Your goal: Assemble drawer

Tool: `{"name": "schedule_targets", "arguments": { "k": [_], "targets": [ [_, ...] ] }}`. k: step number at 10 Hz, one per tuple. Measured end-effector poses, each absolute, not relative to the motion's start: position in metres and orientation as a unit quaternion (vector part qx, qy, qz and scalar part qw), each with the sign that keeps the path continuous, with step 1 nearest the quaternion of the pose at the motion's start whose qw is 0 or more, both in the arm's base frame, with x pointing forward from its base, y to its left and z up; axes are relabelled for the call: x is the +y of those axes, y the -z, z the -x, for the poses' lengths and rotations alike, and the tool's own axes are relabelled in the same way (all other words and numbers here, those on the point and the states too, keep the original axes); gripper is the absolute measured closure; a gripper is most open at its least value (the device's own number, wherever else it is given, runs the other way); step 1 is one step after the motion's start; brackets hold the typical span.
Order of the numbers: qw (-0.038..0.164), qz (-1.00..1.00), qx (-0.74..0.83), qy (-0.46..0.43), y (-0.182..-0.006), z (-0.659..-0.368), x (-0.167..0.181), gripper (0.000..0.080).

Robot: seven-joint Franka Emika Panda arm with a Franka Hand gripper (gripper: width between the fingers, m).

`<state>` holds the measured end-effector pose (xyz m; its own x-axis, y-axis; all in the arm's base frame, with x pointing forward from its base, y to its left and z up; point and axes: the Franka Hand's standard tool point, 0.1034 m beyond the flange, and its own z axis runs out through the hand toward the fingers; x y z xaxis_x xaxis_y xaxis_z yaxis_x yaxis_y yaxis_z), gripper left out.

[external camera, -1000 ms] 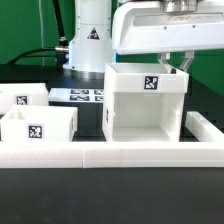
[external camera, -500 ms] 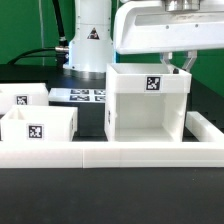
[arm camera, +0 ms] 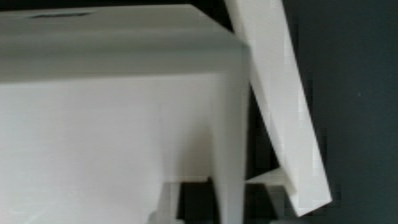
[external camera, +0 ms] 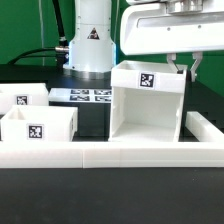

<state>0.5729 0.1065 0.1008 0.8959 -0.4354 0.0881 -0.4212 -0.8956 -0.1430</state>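
A long low white wall [external camera: 60, 154] runs across the near edge of the black table [external camera: 100, 195]. It turns back at the right end, closing that corner.

Just behind the wall on the left sits a small open tray [external camera: 38, 126], its tagged face towards the camera. A narrow dark strip of table lies between its right side and the big casing [external camera: 145, 112].

The casing stands right of centre, just behind the wall. It is open at the top and turned, with its left side farther from the camera than its right. Its right wall is near the wall's turned-back end, so there is little room on that side.

The gripper [external camera: 183, 66] hangs over the casing's far right corner, with a finger on each side of the right wall's top edge. The wrist view looks down along that thin edge into the white inside of the casing. Neither view shows clearly whether the fingers pinch the wall or only stand beside it.

Farther back on the left, a second tray [external camera: 22, 98] sits at the picture's edge. The marker board [external camera: 86, 96] lies flat on the table between it and the casing, in front of the arm's base [external camera: 90, 45].
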Motion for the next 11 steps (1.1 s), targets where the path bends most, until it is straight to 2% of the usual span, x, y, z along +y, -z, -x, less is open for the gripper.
{"name": "schedule_targets", "arguments": {
  "k": [4,7,11],
  "targets": [
    [0.077,0.945,0.311,0.07,-0.105,-0.583,0.092,0.0758],
    [0.092,0.918,0.381,0.066,-0.108,-0.585,0.097,0.0757],
    [0.122,0.842,0.524,0.043,-0.108,-0.589,0.097,0.0757]
  ]
}}
